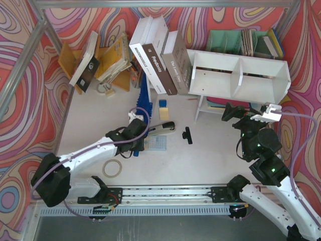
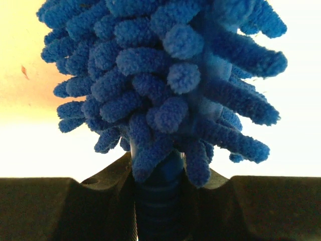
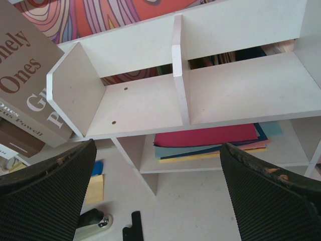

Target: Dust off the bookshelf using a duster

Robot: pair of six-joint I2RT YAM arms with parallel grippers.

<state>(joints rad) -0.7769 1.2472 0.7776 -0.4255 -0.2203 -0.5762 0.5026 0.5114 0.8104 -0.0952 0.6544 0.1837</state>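
The bright blue duster (image 1: 145, 100) is held above the table left of centre, its fluffy head pointing toward the leaning books. My left gripper (image 1: 138, 122) is shut on its handle. In the left wrist view the noodle head of the duster (image 2: 165, 75) fills the frame, and the ribbed handle sits clamped in my left gripper (image 2: 158, 175). The white bookshelf (image 1: 241, 75) stands at the back right, its two compartments bare. My right gripper (image 1: 232, 111) hovers open just in front of it. The right wrist view looks between the wide fingers of that gripper (image 3: 158, 193) at the bookshelf (image 3: 180, 90).
Large books (image 1: 160, 55) lean against the shelf's left end. An orange rack (image 1: 70, 60) and a teal organiser (image 1: 241, 42) stand along the back. A stapler (image 1: 161, 128), black clip (image 1: 187, 134), tape roll (image 1: 112, 168) and coloured papers (image 3: 205, 138) under the shelf are nearby.
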